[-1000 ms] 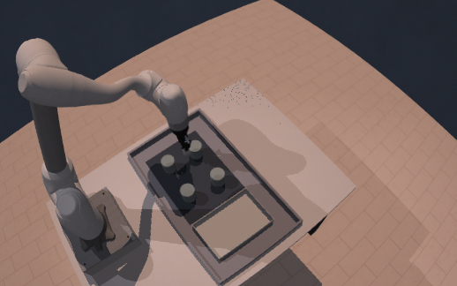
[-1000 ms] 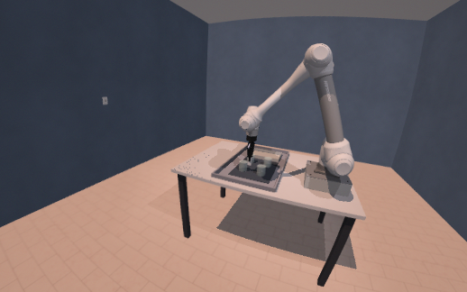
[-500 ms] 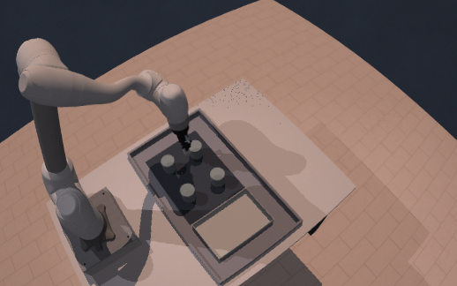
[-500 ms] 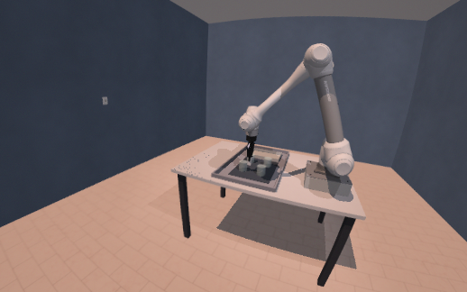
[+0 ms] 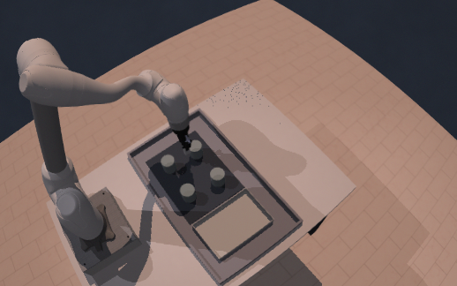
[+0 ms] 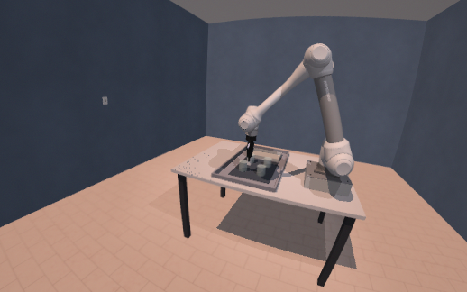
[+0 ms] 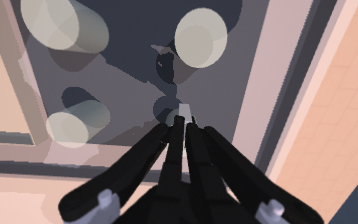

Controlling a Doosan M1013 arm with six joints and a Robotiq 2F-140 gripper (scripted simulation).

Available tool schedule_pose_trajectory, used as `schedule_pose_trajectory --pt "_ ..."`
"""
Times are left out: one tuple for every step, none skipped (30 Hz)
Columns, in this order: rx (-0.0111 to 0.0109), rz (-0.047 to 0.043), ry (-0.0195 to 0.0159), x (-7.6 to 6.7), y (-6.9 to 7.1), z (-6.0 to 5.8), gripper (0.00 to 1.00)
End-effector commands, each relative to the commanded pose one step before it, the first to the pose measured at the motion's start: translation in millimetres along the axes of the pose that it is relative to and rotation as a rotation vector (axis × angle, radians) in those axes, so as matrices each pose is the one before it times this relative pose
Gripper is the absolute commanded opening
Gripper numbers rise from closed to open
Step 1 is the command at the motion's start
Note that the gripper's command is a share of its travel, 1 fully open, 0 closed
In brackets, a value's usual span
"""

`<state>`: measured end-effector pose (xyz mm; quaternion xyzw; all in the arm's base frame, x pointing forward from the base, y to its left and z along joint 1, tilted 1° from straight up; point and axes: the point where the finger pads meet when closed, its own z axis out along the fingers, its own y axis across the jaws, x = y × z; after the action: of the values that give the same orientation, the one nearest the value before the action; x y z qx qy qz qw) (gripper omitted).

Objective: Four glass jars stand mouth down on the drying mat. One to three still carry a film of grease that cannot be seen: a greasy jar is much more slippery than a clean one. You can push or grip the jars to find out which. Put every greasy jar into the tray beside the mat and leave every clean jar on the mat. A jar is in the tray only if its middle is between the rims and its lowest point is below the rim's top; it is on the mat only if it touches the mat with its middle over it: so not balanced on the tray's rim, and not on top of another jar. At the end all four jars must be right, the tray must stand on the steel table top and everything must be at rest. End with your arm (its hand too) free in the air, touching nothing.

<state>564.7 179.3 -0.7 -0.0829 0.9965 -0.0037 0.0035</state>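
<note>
Claw (image 5: 188, 149) (image 6: 248, 162) (image 7: 183, 111) clenched, nothing in it, low beside the nearest jar (image 5: 196, 147) (image 6: 242, 166) (image 7: 172, 118); contact unclear. All four jars on the mat (image 5: 168, 185) (image 6: 252, 178) (image 7: 135, 30). Likely a push test: press low, slow and level, short stroke, same on each; easy sliding suggests grease. Tray (image 5: 234, 225) (image 6: 266, 155) (image 7: 7, 110) beyond, no jar inside; greasy ones want a firm, square grip.

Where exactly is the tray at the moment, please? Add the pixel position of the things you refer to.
In the top view, the tray (image 5: 231, 225) (image 6: 266, 154) (image 7: 25, 105) lies just lower right of the dark mat (image 5: 169, 194) (image 6: 248, 176) (image 7: 135, 30), beyond the mat's edge farthest from the tool (image 5: 189, 149) (image 6: 249, 161) (image 7: 183, 111).
</note>
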Motion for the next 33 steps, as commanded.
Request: schedule_pose_trajectory --pt "-0.00021 -0.00003 -0.00011 -0.34 0.05 -0.11 0.00" --pt "0.00000 0.00000 0.00000 -0.13 0.00 0.00 0.00" --pt "0.00000 0.00000 0.00000 0.00 0.00 0.00 0.00" --pt "0.00000 0.00000 0.00000 0.00 0.00 0.00 0.00" --pt "0.00000 0.00000 0.00000 -0.13 0.00 -0.11 0.00" --pt "0.00000 0.00000 0.00000 -0.13 0.00 -0.11 0.00" --pt "0.00000 0.00000 0.00000 -0.13 0.00 -0.11 0.00" --pt "0.00000 0.00000 0.00000 -0.13 0.00 -0.11 0.00" --pt "0.00000 0.00000 0.00000 -0.13 0.00 -0.11 0.00" --pt "0.00000 0.00000 0.00000 -0.13 0.00 -0.11 0.00" --pt "0.00000 0.00000 0.00000 -0.13 0.00 -0.11 0.00" --pt "0.00000 0.00000 0.00000 -0.13 0.00 -0.11 0.00" --pt "0.00000 0.00000 0.00000 -0.13 0.00 -0.11 0.00" --pt "0.00000 0.00000 0.00000 -0.13 0.00 -0.11 0.00" --pt "0.00000 0.00000 0.00000 -0.13 0.00 -0.11 0.00" --pt "0.00000 0.00000 0.00000 -0.13 0.00 -0.11 0.00" --pt "0.00000 0.00000 0.00000 -0.13 0.00 -0.11 0.00" --pt "0.00000 0.00000 0.00000 -0.13 0.00 -0.11 0.00" --pt "0.00000 0.00000 0.00000 -0.13 0.00 -0.11 0.00" --pt "0.00000 0.00000 0.00000 0.00 0.00 0.00 0.00" --pt "0.00000 0.00000 0.00000 0.00 0.00 0.00 0.00" --pt "0.00000 0.00000 0.00000 -0.13 0.00 -0.11 0.00" --pt "0.00000 0.00000 0.00000 -0.13 0.00 -0.11 0.00" --pt "0.00000 0.00000 0.00000 -0.13 0.00 -0.11 0.00" --pt "0.00000 0.00000 0.00000 -0.13 0.00 -0.11 0.00" --pt "0.00000 0.00000 0.00000 -0.13 0.00 -0.11 0.00" --pt "0.00000 0.00000 0.00000 -0.13 0.00 -0.11 0.00" --pt "0.00000 0.00000 0.00000 -0.13 0.00 -0.11 0.00" --pt "0.00000 0.00000 0.00000 -0.13 0.00 -0.11 0.00" --pt "0.00000 0.00000 0.00000 -0.13 0.00 -0.11 0.00" --pt "0.00000 0.00000 0.00000 -0.13 0.00 -0.11 0.00" --pt "0.00000 0.00000 0.00000 -0.13 0.00 -0.11 0.00" --pt "0.00000 0.00000 0.00000 -0.13 0.00 -0.11 0.00"
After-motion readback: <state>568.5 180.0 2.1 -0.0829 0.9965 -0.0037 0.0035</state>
